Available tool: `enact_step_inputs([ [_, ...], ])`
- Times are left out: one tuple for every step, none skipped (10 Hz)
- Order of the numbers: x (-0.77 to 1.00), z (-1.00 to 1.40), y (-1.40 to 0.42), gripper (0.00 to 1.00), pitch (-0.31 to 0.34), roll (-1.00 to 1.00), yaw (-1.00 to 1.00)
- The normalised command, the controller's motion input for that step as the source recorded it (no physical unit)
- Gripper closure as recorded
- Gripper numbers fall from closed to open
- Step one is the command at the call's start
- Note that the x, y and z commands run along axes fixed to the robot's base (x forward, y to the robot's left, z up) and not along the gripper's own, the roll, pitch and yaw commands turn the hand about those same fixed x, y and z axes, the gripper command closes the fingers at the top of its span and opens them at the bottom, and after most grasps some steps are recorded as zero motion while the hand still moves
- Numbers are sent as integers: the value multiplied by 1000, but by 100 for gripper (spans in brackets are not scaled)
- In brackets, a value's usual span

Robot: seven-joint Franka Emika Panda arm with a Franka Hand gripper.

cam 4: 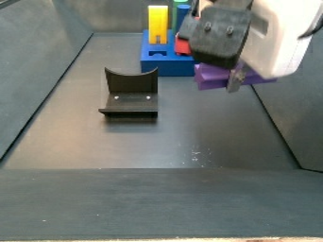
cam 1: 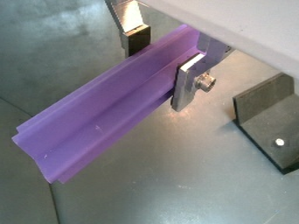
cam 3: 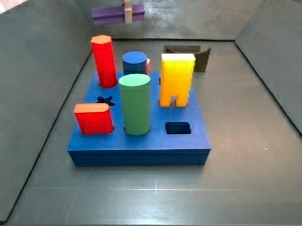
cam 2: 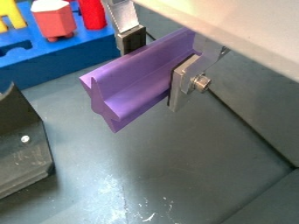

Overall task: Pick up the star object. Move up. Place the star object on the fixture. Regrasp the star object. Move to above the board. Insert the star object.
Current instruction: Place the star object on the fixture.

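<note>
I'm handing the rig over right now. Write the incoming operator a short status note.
Claw: shut on the star object, which it holds horizontal, up off the floor.
Fixture: empty on the floor, apart from the claw.
Board: star hole not filled; the red, blue, green and yellow pieces stand on it.
Done: pick-up and lift.
Left: place the star on the fixture, regrasp, move above the board, insert.
</note>
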Motion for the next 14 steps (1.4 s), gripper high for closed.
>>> enact_step_inputs([
  [-26, 968, -4, 100, 88, 79, 10],
  [-23, 840, 2, 100, 87, 72, 8],
  [-18, 774, 3, 100, 86, 72, 8],
  [-10, 636, 2, 100, 89, 64, 8],
  [-6, 531, 6, 100, 94, 60, 5],
  [-2, 353, 5, 100, 106, 62, 8],
  [0, 281, 4, 100, 107, 56, 8],
  [1000, -56, -452, 100, -50, -13, 1000],
  [1000, -92, -454, 100, -47, -13, 1000],
  [1000, -93, -396, 100, -49, -16, 1000],
  [1000, -81, -359, 100, -45, -22, 1000],
  [1000, -78, -336, 100, -42, -27, 1000],
  [1000, -79, -308, 100, -43, -31, 1000],
  [1000, -77, -273, 100, -41, -38, 1000],
])
